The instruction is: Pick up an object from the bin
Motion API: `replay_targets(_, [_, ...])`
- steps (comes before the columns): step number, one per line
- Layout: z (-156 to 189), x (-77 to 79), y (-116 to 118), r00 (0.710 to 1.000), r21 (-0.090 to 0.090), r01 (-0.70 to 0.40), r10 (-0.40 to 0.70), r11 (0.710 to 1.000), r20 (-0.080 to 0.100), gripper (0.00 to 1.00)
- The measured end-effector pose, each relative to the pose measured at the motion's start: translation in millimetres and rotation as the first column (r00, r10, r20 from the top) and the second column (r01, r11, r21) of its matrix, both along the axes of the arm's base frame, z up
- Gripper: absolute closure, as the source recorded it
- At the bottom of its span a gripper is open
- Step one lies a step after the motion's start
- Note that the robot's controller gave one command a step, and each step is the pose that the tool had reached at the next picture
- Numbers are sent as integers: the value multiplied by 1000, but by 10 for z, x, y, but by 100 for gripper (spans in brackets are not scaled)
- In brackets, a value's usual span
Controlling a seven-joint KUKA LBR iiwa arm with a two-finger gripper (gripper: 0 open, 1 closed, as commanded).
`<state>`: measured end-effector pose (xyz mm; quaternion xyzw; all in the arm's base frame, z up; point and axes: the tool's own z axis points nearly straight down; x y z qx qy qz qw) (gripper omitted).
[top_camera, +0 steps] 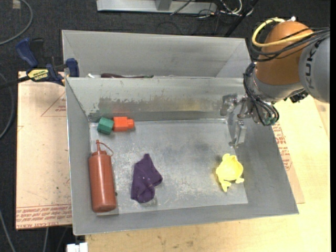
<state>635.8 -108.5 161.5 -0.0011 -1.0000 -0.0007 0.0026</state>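
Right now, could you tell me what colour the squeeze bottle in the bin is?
The squeeze bottle is reddish-brown; the camera view shows it best.

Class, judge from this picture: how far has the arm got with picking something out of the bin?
Done: nothing lifted yet; the red bottle, purple cloth, green block and orange block all lie on the bin floor. In hand: the gripper hangs near the yellow crumpled thing at the right. Left: gripping one thing and lifting it out.
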Motion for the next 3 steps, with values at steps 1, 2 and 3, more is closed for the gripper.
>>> replay_targets(1, [49, 17, 2, 1000, -1, -2, 2, 1000, 7, 0])
replay_targets(2, [-322, -286, -82, 997, -1, -72, 72, 997, 9, 0])
replay_targets(3, [-532, -669, -74, 990, 0, -144, 144, 990, 5, 0])
